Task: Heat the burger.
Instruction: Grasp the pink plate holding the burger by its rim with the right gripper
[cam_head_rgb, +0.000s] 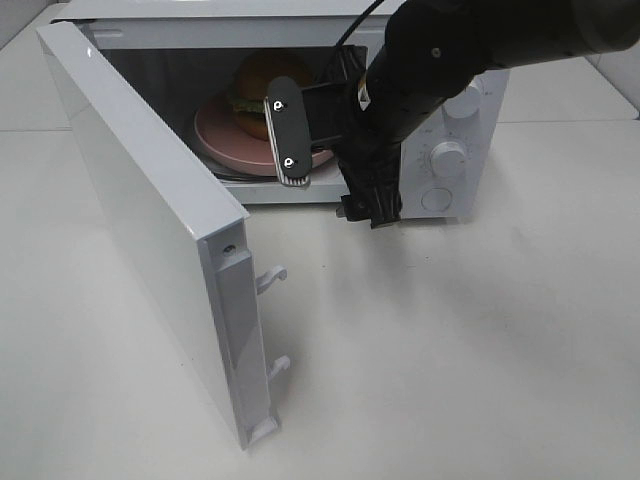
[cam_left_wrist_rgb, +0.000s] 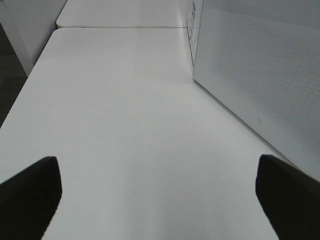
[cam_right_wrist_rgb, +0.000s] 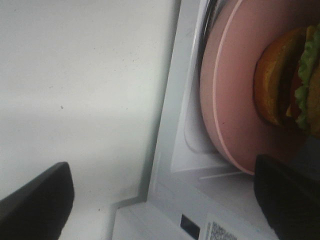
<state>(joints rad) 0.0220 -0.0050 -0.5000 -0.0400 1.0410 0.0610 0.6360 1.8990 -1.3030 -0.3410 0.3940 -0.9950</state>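
Note:
The burger (cam_head_rgb: 255, 90), with a golden bun and green lettuce, sits on a pink plate (cam_head_rgb: 225, 140) inside the open white microwave (cam_head_rgb: 455, 110). My right gripper (cam_head_rgb: 352, 150) is turned on its side at the oven's opening, open and empty. One finger is over the table and the other over the plate. In the right wrist view the burger (cam_right_wrist_rgb: 287, 82) and plate (cam_right_wrist_rgb: 235, 100) lie just beyond the open gripper (cam_right_wrist_rgb: 165, 200). My left gripper (cam_left_wrist_rgb: 160, 200) is open and empty above bare table. It is out of the exterior view.
The microwave door (cam_head_rgb: 140, 200) swings wide toward the front left, with latch hooks on its edge. It shows as a white panel in the left wrist view (cam_left_wrist_rgb: 260, 75). Control knobs (cam_head_rgb: 448, 160) are on the oven's right. White table (cam_head_rgb: 450, 350) spreads in front.

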